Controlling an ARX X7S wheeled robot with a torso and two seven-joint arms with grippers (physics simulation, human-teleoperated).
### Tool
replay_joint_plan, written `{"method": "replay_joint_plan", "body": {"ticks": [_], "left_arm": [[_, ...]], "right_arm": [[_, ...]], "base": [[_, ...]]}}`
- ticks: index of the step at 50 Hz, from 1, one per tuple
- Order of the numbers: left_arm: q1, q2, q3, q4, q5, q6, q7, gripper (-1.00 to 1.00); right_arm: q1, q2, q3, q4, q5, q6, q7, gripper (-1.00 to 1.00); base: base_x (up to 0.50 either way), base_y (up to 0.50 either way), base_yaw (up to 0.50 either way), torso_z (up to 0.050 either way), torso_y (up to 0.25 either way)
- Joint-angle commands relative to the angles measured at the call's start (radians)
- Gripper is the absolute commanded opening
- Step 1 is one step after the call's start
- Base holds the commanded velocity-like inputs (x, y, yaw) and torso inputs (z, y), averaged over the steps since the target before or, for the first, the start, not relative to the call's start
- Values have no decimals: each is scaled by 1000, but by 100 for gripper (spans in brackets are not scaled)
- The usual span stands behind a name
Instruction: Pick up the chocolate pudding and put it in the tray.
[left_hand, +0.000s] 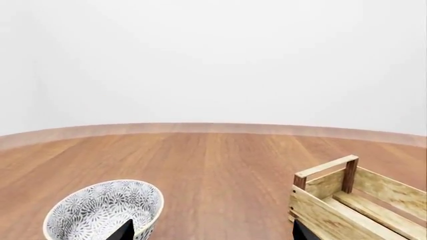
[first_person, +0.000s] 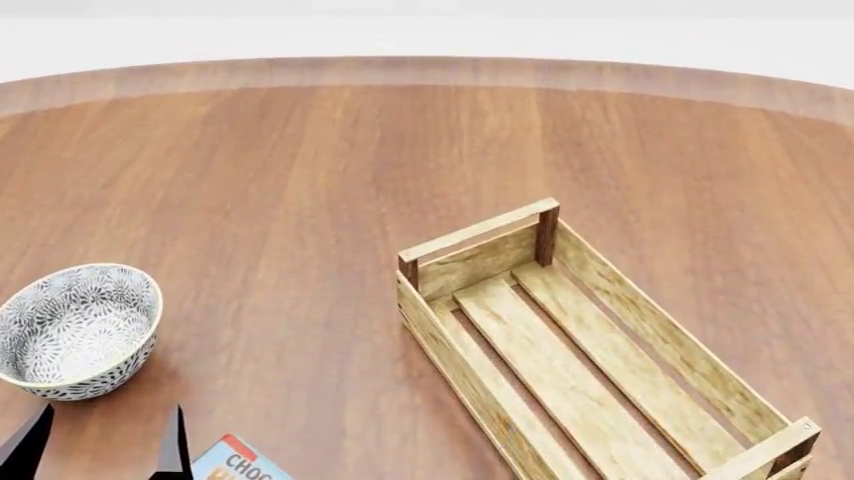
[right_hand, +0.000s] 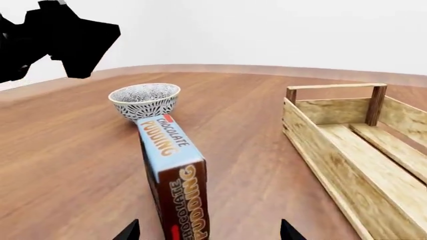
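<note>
The table (first_person: 307, 180) is smooth brown wood with fine straight grain and a soft satin shine. The tray (first_person: 587, 370) is pale rough-looking wood with darker corner posts. The bowl (first_person: 78, 330) looks like glazed ceramic with a printed pattern. The chocolate pudding (right_hand: 175, 175) is a smooth printed paper carton, nearly matt.

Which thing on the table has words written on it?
Only the chocolate pudding, a blue-topped brown carton. The bowl has just a grey-white pattern, and the tray is plain light wood.
</note>
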Motion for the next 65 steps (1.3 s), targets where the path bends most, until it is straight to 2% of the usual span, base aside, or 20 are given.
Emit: {"method": "replay_joint_plan", "body": {"ticks": [1,14,19,65], "left_arm": [[-1,-5,11,-1,0,5,-7,100],[-6,-15,16,9,-7,-5,-14,100],[-6,-14,27,19,-5,-9,-16,100],[-17,-29,59,27,-16,-12,-42,100]], "right_arm": [[52,-13,-15,64,-6,6,-6,100],[114,-23,-43,93,-35,32,-6,100],[135,-28,-75,52,-56,92,-4,100],[230,-73,-126,255,-57,45,-15,100]], "base": [[0,0,0,0,0],[0,0,0,0,0],[0,0,0,0,0],[0,0,0,0,0]]}}
